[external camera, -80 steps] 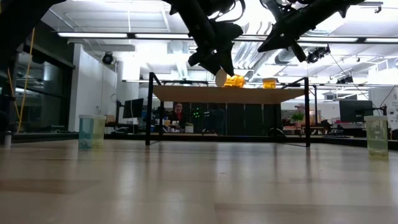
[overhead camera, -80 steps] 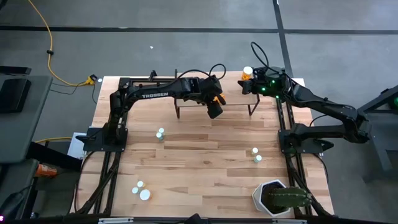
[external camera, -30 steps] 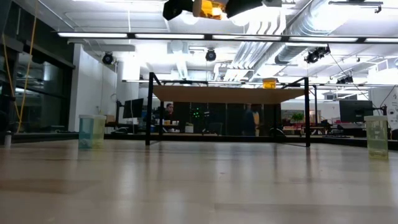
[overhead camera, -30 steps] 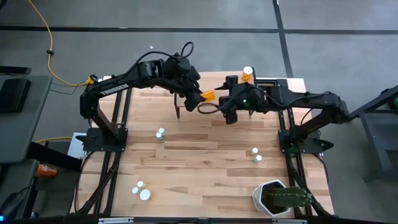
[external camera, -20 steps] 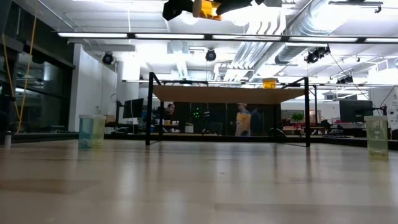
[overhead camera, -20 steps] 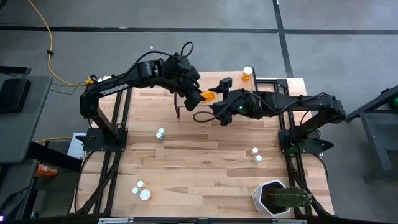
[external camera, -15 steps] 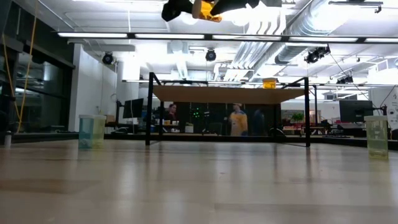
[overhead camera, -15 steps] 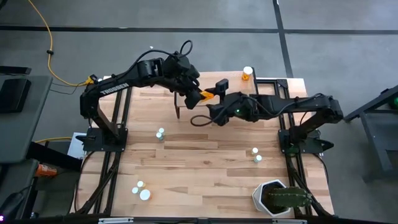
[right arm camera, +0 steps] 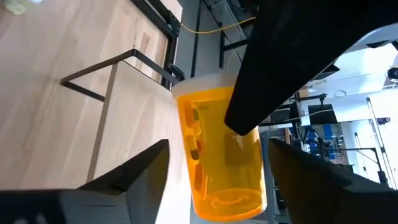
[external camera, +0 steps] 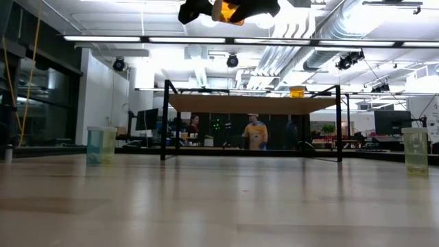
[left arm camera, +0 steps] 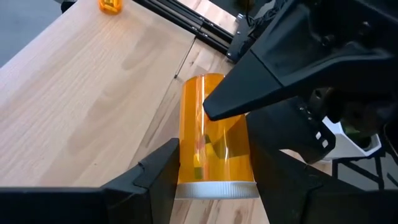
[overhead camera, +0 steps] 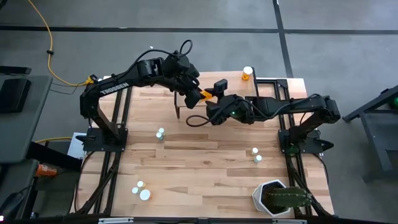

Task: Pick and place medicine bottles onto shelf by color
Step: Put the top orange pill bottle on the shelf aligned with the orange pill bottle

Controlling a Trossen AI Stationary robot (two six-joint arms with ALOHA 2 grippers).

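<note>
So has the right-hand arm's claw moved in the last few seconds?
Yes. The right gripper left the shelf's right end and travelled left along it to the orange bottle in the left gripper.

The orange bottle [left arm camera: 214,134] is seen to be of glossy translucent plastic, ringed by a ribbed white plastic cap. The shelf [left arm camera: 81,93] is formed of smooth, matt light wood on thin black metal legs. The left gripper [left arm camera: 214,180] fingers are finished in matt black.
</note>
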